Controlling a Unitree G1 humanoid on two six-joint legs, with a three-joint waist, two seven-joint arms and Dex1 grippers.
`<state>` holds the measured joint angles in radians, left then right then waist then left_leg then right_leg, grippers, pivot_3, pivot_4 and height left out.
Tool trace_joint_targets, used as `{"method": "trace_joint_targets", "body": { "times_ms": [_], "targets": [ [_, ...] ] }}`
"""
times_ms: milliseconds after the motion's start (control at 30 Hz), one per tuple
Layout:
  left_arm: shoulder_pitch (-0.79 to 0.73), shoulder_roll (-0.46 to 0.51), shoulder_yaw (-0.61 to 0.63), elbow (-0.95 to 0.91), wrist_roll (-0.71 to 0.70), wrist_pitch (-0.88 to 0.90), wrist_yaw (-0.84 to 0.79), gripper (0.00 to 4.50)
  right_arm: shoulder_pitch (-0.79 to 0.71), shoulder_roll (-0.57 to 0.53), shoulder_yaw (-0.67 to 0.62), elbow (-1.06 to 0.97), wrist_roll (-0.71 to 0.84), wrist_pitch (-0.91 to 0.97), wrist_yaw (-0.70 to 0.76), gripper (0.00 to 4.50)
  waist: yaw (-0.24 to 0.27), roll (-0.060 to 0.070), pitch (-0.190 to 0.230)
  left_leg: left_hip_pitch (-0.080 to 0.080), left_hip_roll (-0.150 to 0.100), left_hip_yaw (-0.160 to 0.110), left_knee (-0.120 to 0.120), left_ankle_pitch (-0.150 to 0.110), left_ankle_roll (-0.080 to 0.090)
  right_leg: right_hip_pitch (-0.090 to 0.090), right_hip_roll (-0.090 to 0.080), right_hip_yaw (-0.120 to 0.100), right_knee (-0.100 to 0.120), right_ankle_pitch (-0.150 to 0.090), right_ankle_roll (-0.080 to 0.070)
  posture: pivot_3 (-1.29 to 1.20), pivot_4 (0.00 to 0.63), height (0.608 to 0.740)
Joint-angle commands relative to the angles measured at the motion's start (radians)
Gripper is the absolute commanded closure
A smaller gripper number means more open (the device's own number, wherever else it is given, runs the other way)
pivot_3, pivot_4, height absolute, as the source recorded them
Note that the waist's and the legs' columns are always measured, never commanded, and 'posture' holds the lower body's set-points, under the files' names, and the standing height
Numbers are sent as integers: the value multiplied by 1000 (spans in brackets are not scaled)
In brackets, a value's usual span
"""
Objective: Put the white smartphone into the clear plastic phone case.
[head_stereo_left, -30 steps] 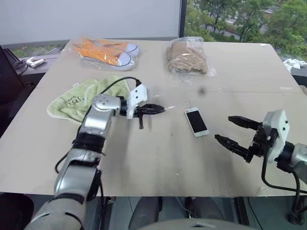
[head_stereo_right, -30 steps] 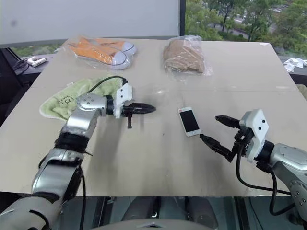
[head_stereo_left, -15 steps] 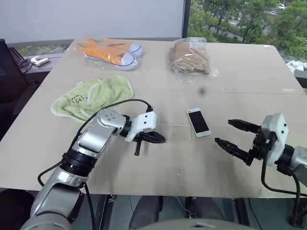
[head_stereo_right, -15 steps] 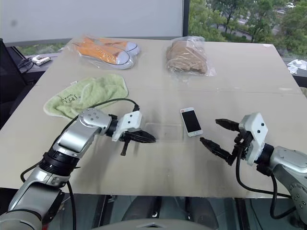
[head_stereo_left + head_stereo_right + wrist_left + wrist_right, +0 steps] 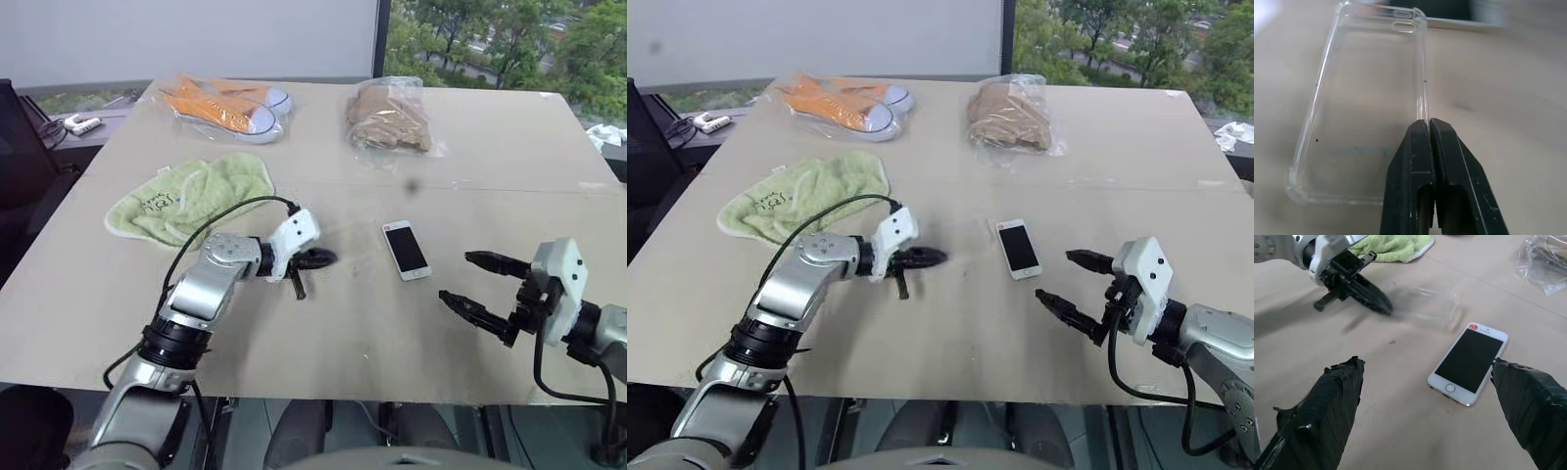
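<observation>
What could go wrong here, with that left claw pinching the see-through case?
The left claw grips only one thin side wall of the clear case, so the case could slip or twist out. The white phone lies flat on the table, and the wide-open right claw may struggle to lift it.

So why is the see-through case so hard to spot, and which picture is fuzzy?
Left eye view: clear plastic phone case nearly melts into the table. Left wrist view: close, its edges catch light, far end clear. Right wrist view: it looks smeared beside the sharp white smartphone.
</observation>
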<state>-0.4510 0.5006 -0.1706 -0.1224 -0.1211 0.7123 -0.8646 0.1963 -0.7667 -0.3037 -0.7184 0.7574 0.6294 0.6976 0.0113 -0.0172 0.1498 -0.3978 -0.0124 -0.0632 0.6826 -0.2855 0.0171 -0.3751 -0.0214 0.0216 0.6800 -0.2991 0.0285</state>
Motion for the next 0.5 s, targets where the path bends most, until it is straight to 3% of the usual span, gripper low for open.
{"method": "trace_joint_targets", "body": {
  "times_ms": [33,167,300,367,400,500],
  "targets": [
    [0,-90,42,-121,-20,179,156,4466,-11,1,-12,-19,6,-16,2,0,2,0,0,0,0,0,0,0,0,0,0,0,0,0,0,0,150,740],
    [-27,-241,79,-164,-18,370,327,3248,-28,2,2,-11,3,-18,3,0,3,0,0,0,0,0,1,0,0,1,0,0,0,0,0,0,150,740],
    [-69,-536,206,-245,-35,601,536,1482,-21,2,-8,-12,4,-19,5,0,5,-1,0,-1,0,-1,2,0,0,1,-1,-1,0,0,0,0,150,740],
    [-78,-527,191,-286,-53,605,525,497,-17,3,-9,-17,5,-18,1,0,3,-1,0,-2,-1,0,2,0,-1,1,-1,-1,-1,0,1,0,150,740],
    [-94,-477,174,-287,-66,512,470,21,-17,5,-9,-20,7,-16,-2,0,-1,-1,0,-1,-1,0,1,1,-2,1,-1,-1,0,0,1,0,150,740],
    [-148,-247,118,-171,-66,199,248,21,-17,9,-4,-23,9,-14,-9,0,-18,-1,0,2,2,2,-1,2,-4,0,2,3,2,0,0,0,150,740]
  ]
}}
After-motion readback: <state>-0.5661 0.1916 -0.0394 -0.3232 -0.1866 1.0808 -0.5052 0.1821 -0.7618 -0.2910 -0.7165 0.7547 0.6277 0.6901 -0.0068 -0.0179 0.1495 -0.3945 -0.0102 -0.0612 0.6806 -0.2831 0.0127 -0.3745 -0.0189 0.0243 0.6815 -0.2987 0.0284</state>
